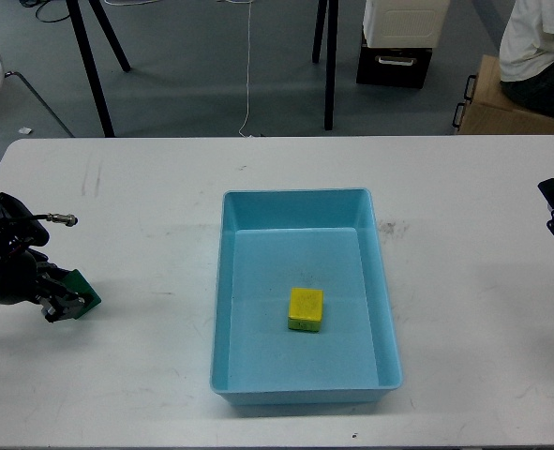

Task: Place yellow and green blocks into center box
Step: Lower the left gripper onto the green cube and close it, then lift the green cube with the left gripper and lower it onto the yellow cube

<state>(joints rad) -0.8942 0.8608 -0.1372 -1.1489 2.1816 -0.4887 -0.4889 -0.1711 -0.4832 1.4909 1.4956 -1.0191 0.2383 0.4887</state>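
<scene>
White table (164, 394): green block (83, 290) between left gripper (63, 302) fingers.

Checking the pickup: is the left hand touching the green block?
Touching. The head view shows the left hand closed around the green block, no gap visible.

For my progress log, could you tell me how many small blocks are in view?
2. The yellow block lies inside the blue tray; the green block is at the left gripper, partly hidden. None else visible.

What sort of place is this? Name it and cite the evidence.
Probably a lab or workshop: a white table on grey carpet, black stand legs and a loose cable behind it, plus a seated person nearby.
</scene>
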